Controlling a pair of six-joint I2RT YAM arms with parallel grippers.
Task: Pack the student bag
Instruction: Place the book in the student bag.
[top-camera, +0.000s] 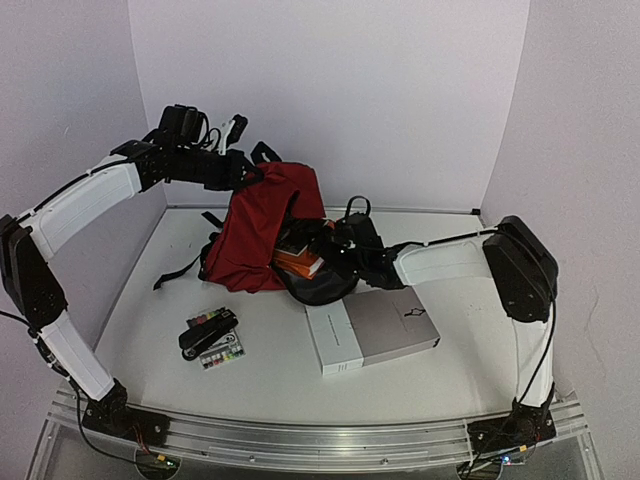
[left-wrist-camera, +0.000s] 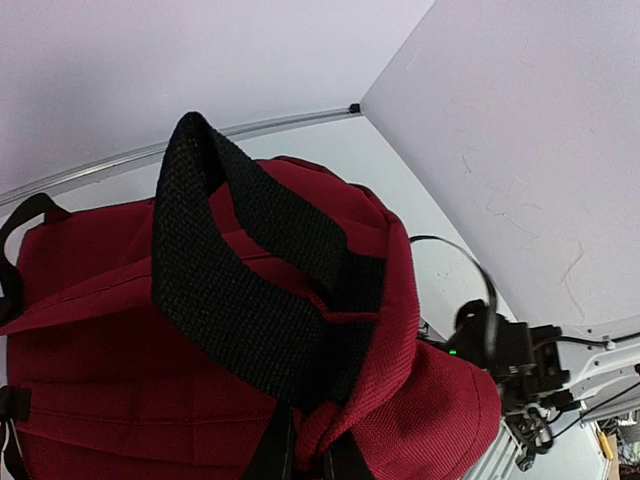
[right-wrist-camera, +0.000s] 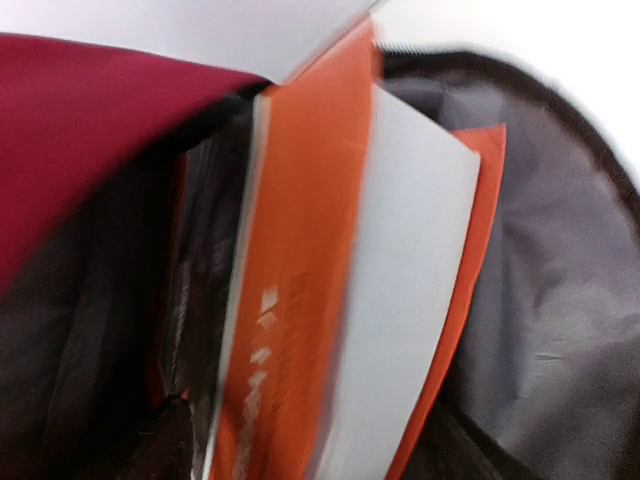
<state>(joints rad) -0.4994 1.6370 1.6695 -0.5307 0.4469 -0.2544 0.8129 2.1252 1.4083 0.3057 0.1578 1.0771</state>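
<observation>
You are looking down on a pale surface (top-camera: 270, 390) with white walls on three sides. The student bag (top-camera: 262, 225), dark red and the biggest thing here, is standing near the middle toward the back. Its top is being held up and its mouth is gaping toward your right.

Your left arm is arching high from the near left corner. The left gripper (top-camera: 243, 172) is sitting at the top of the bag with its jaws closed tight on it. Its wrist camera is looking straight down a black mesh handle (left-wrist-camera: 230, 300) that is looping up from the red fabric.

Your right arm is reaching in from the right. The right gripper (top-camera: 340, 255) is sitting at the open mouth of the bag, and its jaws are wide open, but you cannot tell whether they are holding anything. The right wrist view is blurred.

A grey and white book (top-camera: 375, 330) is lying flat on the surface, just in front of the bag's mouth.

An orange book (right-wrist-camera: 300, 300) is standing inside the bag against the grey lining.

Near the front left, a small black item (top-camera: 208, 330) is lying on top of a set of coloured squares (top-camera: 222, 352), both too small to identify.
</observation>
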